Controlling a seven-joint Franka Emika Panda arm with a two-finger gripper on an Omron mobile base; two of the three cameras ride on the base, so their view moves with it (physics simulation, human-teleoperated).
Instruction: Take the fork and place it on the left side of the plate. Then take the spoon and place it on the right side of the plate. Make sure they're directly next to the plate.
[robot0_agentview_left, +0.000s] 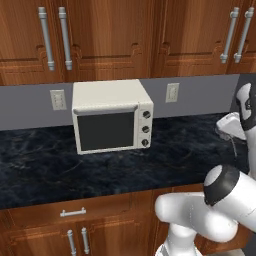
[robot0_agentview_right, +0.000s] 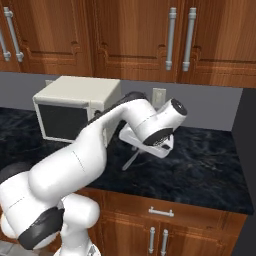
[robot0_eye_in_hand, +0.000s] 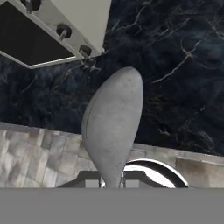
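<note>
While the arm reaches out over the dark marbled worktop (robot0_agentview_left: 125, 165), its fingers (robot0_eye_in_hand: 110, 183) are pinching the spoon (robot0_eye_in_hand: 113, 131) by the narrow neck just below the bowl. In the hand view the grey oval bowl rises from the bottom edge and covers the middle of the picture, with the worktop behind it and the front edge of the worktop crossing lower down. In the right base view the spoon hangs from the hand as a thin pale sliver, slanting down toward the worktop near its front edge, in front of the right end of the microwave (robot0_agentview_right: 75, 107).

That white microwave stands toward the back of the worktop, against the grey wall, with its dark door facing forward and three round knobs down its right side (no brand name or lettering can be read on it, and the knobs carry no legible marks). Two pale wall outlets (robot0_agentview_left: 58, 99) sit on the wall, one on each side of the microwave. Wooden cabinets with silver bar handles (robot0_agentview_left: 46, 37) hang above, and a drawer with a short silver pull (robot0_agentview_left: 73, 212) sits under the worktop's front edge.
</note>
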